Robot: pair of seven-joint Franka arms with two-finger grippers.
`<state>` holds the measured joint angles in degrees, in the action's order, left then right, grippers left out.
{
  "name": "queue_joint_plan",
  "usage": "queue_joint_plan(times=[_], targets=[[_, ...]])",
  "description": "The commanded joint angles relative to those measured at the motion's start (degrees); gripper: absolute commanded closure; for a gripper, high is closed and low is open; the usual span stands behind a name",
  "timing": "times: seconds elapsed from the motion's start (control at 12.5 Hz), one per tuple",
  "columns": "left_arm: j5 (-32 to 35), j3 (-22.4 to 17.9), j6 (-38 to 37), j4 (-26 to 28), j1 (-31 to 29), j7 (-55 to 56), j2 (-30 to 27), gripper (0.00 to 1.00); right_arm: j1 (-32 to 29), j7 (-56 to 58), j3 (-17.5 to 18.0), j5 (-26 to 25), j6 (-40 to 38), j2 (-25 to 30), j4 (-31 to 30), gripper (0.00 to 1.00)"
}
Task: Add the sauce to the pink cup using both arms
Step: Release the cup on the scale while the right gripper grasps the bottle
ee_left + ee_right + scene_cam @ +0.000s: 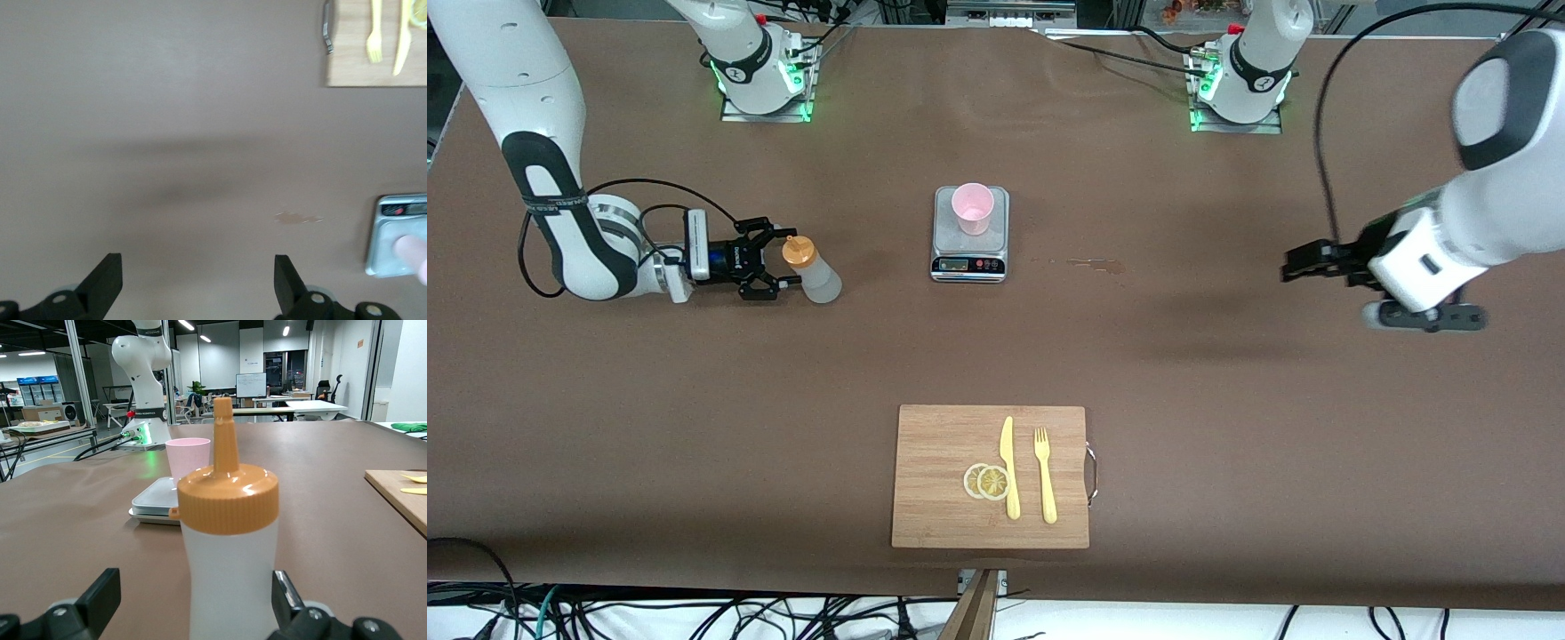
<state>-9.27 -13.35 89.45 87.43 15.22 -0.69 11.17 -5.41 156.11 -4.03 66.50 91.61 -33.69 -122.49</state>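
The right gripper [775, 260] stood spread around the upright sauce [813, 268], seemingly not yet pinching it, well apart from the scale [970, 255] bearing the cup [972, 208], while the left gripper [1303, 264] was moving, spread, above bare table toward the left arm's end.

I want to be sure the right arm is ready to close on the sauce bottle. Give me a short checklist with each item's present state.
1. Sauce bottle upright on the table: ok.
2. Right gripper open, with the bottle between its fingers: ok; the right wrist view shows a finger on each side.
3. Fingers touching the bottle: cannot tell.
4. Orange cap on the bottle: ok.
5. Pink cup upright on the scale, ready to receive: ok.
6. Left gripper open and moving, over bare table toward its own end, away from the cup: ok.
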Motion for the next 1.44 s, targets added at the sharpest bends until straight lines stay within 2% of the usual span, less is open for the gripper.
queue_joint_plan(times=[0.0,0.24,0.56,0.96,1.04,1.12,1.2,1.28,1.36], targets=[[5.0,1.9,-4.2,-1.3,-2.4,-4.9,-2.6,0.00,-0.2,3.9,0.3,1.3,0.3,-0.2,0.2,0.00],[9.3,5.7,-5.6,-1.2,-7.5,-9.6,-4.3,0.00,-0.1,5.2,1.8,4.1,0.8,-1.8,0.2,0.00],[9.6,6.3,-8.1,-1.2,-7.7,-9.8,-4.8,0.00,1.9,7.7,2.9,9.1,0.8,-4.2,0.1,0.00],[9.9,6.5,-9.3,-3.5,-7.2,-9.8,-3.3,0.00,2.2,6.7,3.3,9.6,0.7,-4.5,0.2,0.00],[9.9,6.6,-9.3,-3.9,-7.1,-9.8,-2.9,0.00,2.2,6.7,3.5,9.6,0.7,-4.5,0.2,0.08],[9.8,6.6,-9.3,-3.9,-7.1,-9.8,-2.7,0.00,2.2,6.7,4.0,9.7,0.8,-4.3,0.2,0.38],[9.9,6.6,-9.3,-4.0,-7.1,-9.8,-2.6,0.00,2.2,6.6,4.1,10.0,1.1,-3.8,0.3,0.62],[9.9,6.5,-9.3,-3.9,-7.3,-9.8,-2.6,0.00,2.8,5.9,4.2,10.3,2.1,-1.7,0.2,0.75],[9.8,6.4,-9.3,-4.0,-7.7,-9.9,-2.6,0.00,3.7,4.0,4.1,10.2,3.8,1.2,0.1,0.79]])
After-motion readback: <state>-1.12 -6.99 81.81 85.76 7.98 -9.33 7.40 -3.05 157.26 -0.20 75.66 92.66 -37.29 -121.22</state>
